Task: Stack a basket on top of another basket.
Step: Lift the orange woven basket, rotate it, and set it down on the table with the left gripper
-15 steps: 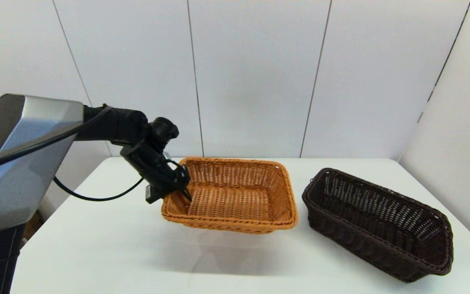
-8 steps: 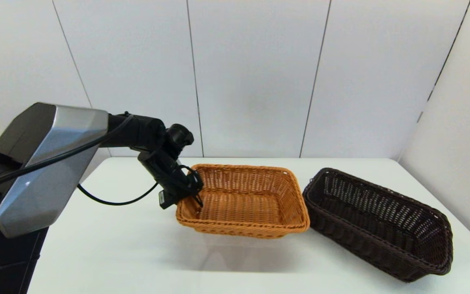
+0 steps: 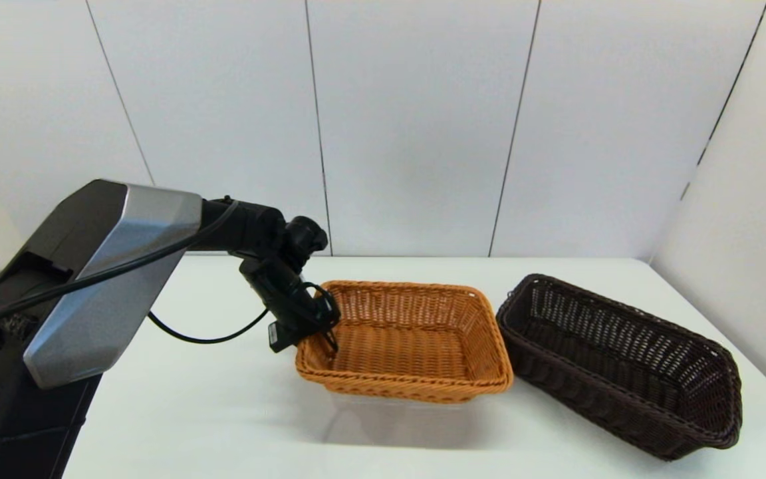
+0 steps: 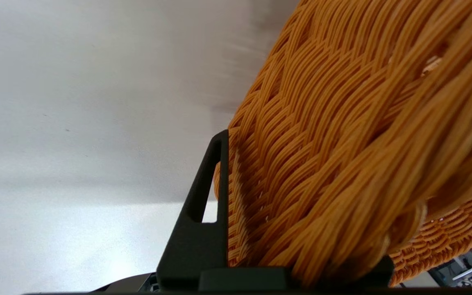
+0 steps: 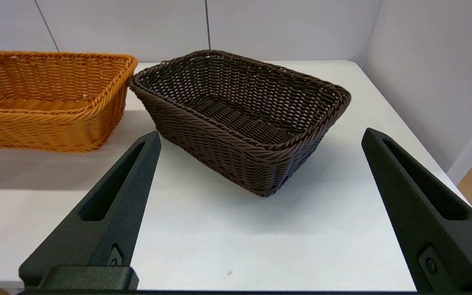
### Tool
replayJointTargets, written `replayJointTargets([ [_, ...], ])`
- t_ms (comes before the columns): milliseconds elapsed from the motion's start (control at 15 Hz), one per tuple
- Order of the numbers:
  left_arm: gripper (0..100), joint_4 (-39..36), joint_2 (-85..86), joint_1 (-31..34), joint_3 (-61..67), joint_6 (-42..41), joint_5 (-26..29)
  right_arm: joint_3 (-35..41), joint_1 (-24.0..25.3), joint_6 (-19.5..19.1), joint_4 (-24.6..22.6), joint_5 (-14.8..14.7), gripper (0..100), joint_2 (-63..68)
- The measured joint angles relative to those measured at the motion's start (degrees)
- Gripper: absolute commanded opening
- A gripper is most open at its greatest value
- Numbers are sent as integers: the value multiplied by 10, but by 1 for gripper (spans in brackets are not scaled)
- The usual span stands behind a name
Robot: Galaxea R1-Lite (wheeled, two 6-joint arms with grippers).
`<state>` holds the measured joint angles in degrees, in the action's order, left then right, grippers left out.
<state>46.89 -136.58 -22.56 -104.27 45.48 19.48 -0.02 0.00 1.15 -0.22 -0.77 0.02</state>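
The right gripper [image 5: 260, 213] waits at the near edge of the white table [image 3: 223, 426], its fingers spread wide and holding nothing. Farther in, the left gripper [image 3: 320, 332] is clamped on the left rim of the orange basket [image 3: 409, 342], which hangs lifted above the table with its shadow beneath. The dark brown basket [image 3: 622, 362] rests on the table just to its right, their near corners almost meeting.

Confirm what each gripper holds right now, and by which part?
Left gripper is shut on the orange basket, clamping the braided rim of its left end wall. Right gripper is open, holding nothing.
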Motion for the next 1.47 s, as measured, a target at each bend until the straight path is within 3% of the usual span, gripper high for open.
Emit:
replayJointTargets([
  [1467, 0, 1, -5, -1, 0, 10, 1, 0, 0, 0, 0, 0, 100, 0],
])
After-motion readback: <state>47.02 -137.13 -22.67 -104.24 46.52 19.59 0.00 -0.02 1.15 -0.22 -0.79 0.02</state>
